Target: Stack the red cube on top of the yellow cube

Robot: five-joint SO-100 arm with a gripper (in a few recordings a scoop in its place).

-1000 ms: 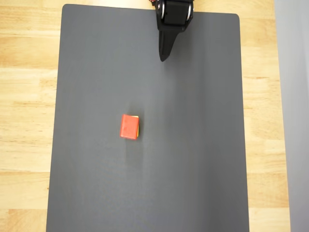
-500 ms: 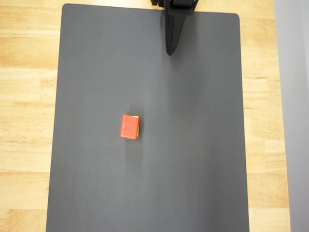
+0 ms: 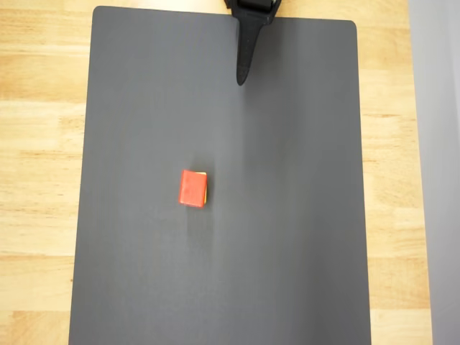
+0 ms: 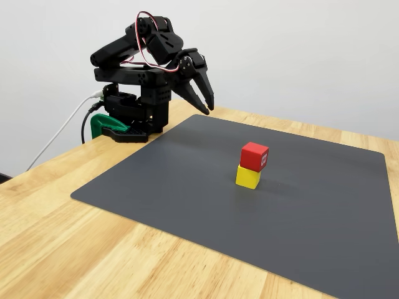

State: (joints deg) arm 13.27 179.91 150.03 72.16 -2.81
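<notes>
Red cube (image 4: 254, 156) sits on yellow cube (image 4: 247, 177), stack's done; my gripper (image 4: 204, 98) looks closed and empty, well apart.

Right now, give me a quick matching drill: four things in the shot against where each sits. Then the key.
Things:
1. small bright red cube
2. small yellow cube
3. dark grey mat
4. black gripper

Places:
A. flat on the wooden table
B. on the mat, under another block
C. in the air above the mat's edge by the arm's base, jaws near together
D. top of the stack

Pairs: 1-D, 2-B, 3-A, 4-C
</notes>
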